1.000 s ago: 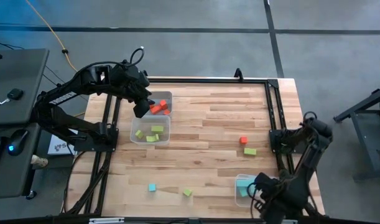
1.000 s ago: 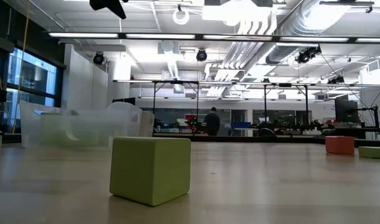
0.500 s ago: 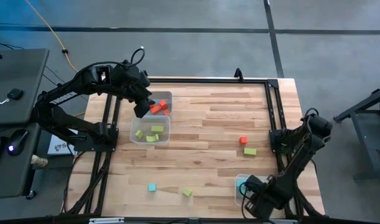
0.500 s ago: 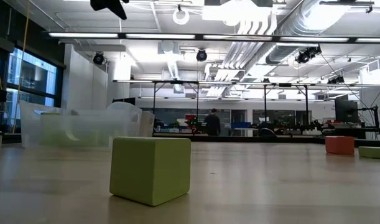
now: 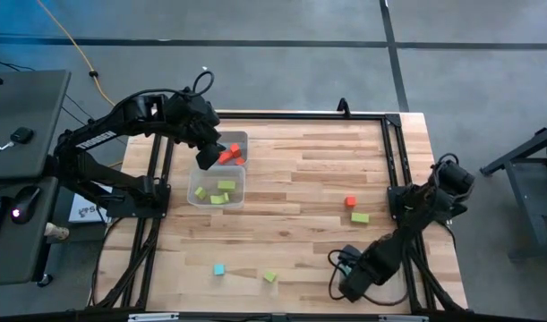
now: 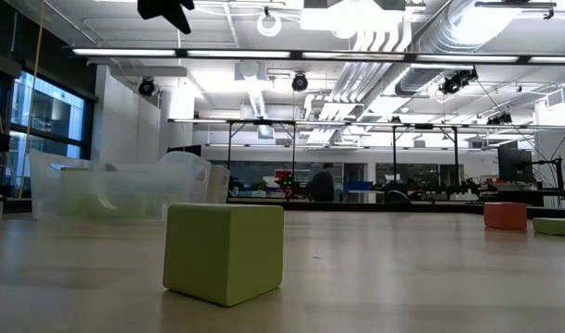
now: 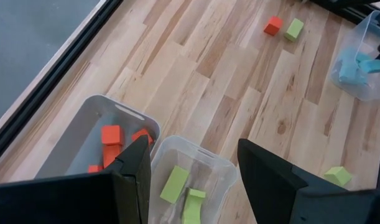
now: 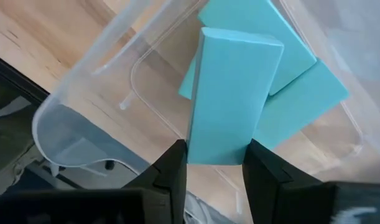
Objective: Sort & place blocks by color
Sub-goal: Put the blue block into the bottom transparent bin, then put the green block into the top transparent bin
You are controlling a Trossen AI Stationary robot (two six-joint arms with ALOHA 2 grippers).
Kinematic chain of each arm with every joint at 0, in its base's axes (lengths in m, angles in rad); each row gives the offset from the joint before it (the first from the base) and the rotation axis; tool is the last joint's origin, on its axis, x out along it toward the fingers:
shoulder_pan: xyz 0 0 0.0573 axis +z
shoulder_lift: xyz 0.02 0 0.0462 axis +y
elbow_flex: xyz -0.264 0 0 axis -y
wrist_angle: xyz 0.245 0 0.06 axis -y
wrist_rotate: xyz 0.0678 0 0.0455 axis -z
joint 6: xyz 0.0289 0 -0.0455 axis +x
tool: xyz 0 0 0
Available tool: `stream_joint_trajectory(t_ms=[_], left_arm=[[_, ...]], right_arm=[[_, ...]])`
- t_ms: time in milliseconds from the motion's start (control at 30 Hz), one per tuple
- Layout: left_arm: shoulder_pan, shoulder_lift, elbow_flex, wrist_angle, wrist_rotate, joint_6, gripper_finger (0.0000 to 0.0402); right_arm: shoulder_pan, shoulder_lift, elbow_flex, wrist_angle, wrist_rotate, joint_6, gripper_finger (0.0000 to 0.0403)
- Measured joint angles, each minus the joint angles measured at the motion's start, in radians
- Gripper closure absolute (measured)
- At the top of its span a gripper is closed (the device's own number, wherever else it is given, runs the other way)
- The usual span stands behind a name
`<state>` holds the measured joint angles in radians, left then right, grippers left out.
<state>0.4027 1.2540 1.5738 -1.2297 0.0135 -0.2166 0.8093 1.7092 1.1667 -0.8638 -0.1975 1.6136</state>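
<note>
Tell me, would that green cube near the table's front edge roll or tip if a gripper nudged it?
The green cube would probably slide, not roll: it rests on a flat face with square edges. It looks as wide as tall, so tipping seems unlikely. Its matte surface suggests it isn't slippery on the wooden table.

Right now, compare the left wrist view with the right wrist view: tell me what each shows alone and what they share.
Only the left wrist view: the clear plastic tub of red blocks, the clear plastic tub of lime green blocks, and loose on the wooden table a small red cube and a lime green block. Both: the right gripper, jaws shut on a teal bar, and the clear plastic tub holding teal blocks.
</note>
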Motion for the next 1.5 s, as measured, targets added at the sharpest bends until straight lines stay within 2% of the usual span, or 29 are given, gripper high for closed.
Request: stream_joint_trajectory(t_ms=[333, 533, 867, 1133, 1267, 1500], left_arm=[[0.000, -0.001, 0.000, 0.000, 0.000, 0.001, 0.0233], [0.000, -0.001, 0.000, 0.000, 0.000, 0.002, 0.0233], [0.000, -0.001, 0.000, 0.000, 0.000, 0.010, 0.0233], [0.000, -0.001, 0.000, -0.011, 0.000, 0.031, 0.0233], [0.000, -0.001, 0.000, -0.035, 0.000, 0.044, 0.0233], [0.011, 0.002, 0.000, -0.086, 0.000, 0.053, 0.0233]], right_arm=[[-0.062, 0.003, -0.040, 0.012, -0.106, 0.000, 0.0302], [-0.090, 0.003, -0.040, 0.017, -0.119, 0.000, 0.0298], [-0.116, 0.003, -0.040, 0.016, -0.153, -0.007, 0.0244], [-0.116, 0.003, -0.039, 0.016, -0.154, 0.037, 0.0220], [-0.116, 0.003, -0.015, 0.016, -0.129, 0.054, 0.0218], [-0.116, 0.003, 0.053, 0.007, 0.005, 0.139, 0.0218]])
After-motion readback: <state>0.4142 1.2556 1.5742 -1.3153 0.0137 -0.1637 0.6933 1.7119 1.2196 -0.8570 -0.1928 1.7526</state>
